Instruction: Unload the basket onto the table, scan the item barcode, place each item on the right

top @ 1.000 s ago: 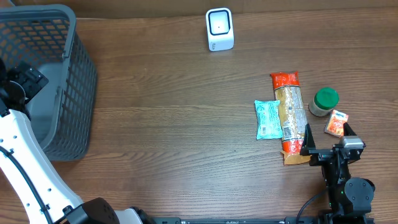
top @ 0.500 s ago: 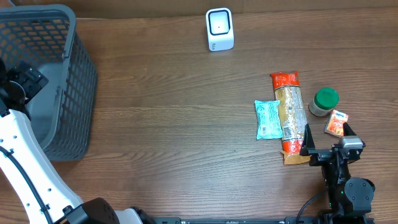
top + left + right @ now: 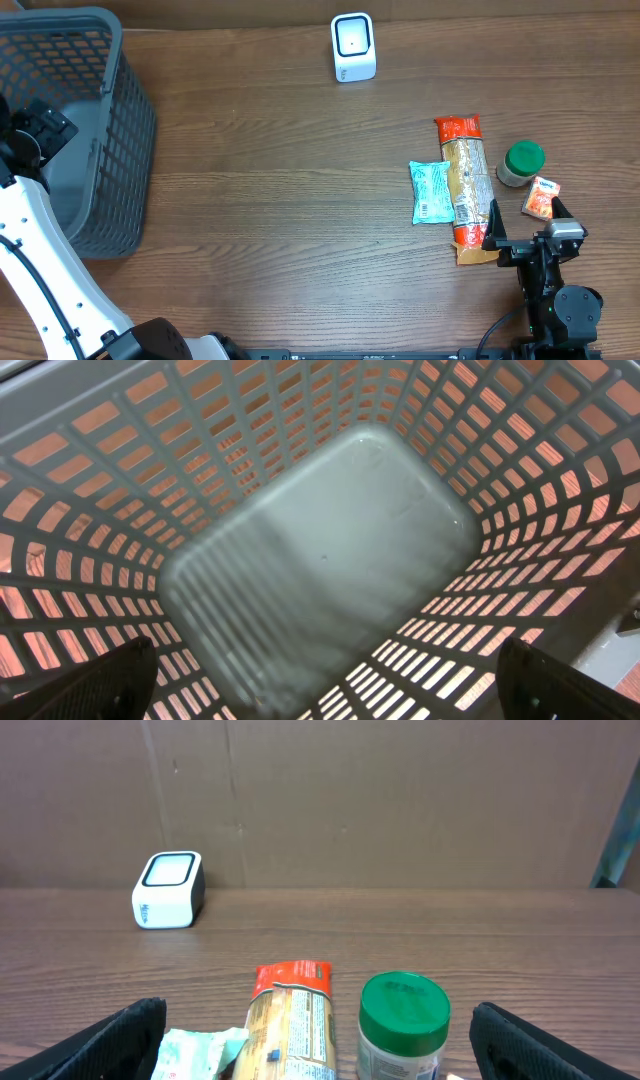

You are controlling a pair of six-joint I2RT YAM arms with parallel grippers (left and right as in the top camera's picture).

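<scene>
A white barcode scanner [image 3: 353,47] stands at the table's far edge, and the right wrist view has it at the left [image 3: 168,890]. At the right lie a long pasta pack with orange ends [image 3: 466,185], a teal packet [image 3: 431,191], a green-lidded jar [image 3: 522,163] and a small orange box [image 3: 541,197]. My right gripper [image 3: 524,232] sits just in front of them, open and holding nothing. The pack [image 3: 294,1020] and jar [image 3: 403,1030] show between its fingers. My left gripper [image 3: 325,685] hangs open over the basket with nothing in it.
A grey mesh basket [image 3: 100,130] fills the far left corner, and its bare floor [image 3: 330,540] shows in the left wrist view. A brown cardboard wall [image 3: 400,800] backs the table. The white left arm [image 3: 30,250] runs along the left edge.
</scene>
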